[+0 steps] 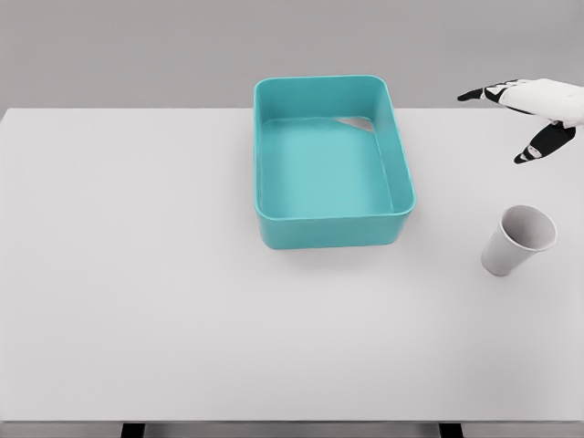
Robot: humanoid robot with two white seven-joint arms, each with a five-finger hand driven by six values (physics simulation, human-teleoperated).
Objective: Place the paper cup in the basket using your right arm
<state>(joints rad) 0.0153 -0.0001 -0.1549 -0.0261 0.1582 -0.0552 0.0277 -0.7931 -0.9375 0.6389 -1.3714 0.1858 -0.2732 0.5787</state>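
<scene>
**Right hand hovering behind the paper cup, nothing yet grasped**

A white desk point(137, 301) is carrying a teal basket point(332, 230) near the middle of its far edge, sitting empty, ready to receive. The paper cup point(518, 240) is standing upright near the right edge. The right hand point(534, 114) is hanging beyond it, fingers spread, holding nothing.

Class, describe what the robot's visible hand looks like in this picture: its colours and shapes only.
Only the right hand shows, at the upper right edge. Its back is a smooth white shell; the fingers are slim, black, with white segments near the knuckles. No cables or markings are visible.
</scene>
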